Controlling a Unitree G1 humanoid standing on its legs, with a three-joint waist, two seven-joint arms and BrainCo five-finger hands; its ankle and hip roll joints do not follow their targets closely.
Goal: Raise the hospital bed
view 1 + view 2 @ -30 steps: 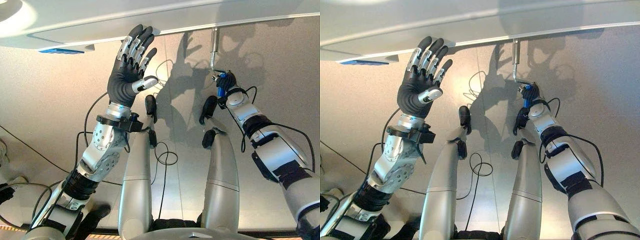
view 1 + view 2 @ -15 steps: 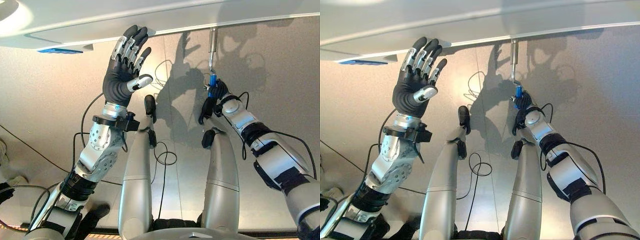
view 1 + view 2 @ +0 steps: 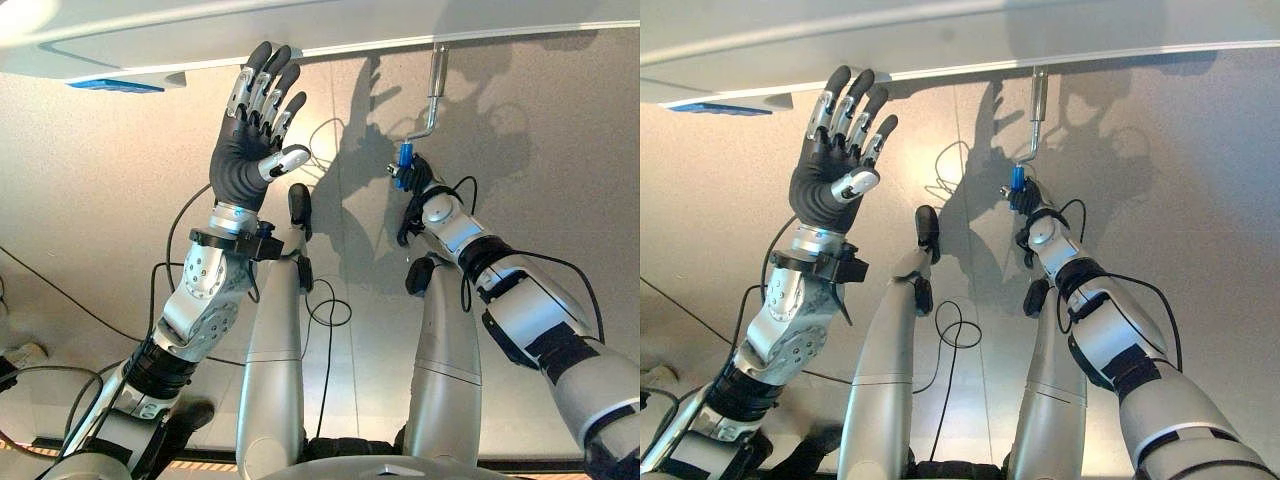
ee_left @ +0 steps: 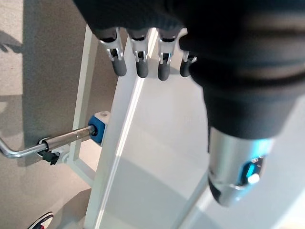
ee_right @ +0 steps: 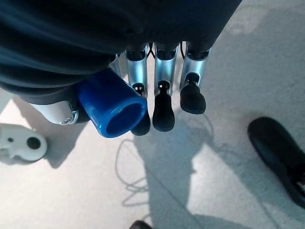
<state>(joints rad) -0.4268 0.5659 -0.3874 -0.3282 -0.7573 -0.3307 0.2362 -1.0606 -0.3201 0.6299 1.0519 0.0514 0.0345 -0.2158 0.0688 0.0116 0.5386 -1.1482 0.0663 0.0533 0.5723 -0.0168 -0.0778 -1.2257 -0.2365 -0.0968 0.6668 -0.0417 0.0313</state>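
1. Crank (image 3: 432,95) is hanging from the underside edge of the hospital bed (image 3: 330,25); its metal shaft is running down away from the bed edge, then bending sideways into a blue handle (image 3: 404,165)
2. Right hand (image 3: 420,185) is sitting directly on that handle, fingers curling round it; the right wrist view is showing the blue grip (image 5: 110,107) lying in the palm with the fingers (image 5: 164,105) bending beside it
3. Handle's long axis is standing offset from and roughly parallel to the shaft, so the coming move looks to be a sweep round the shaft line, not a pull away from the bed
4. Left hand (image 3: 250,140) is staying well to the side of the crank, fingers spreading straight, tips reaching up at the bed edge and holding nothing
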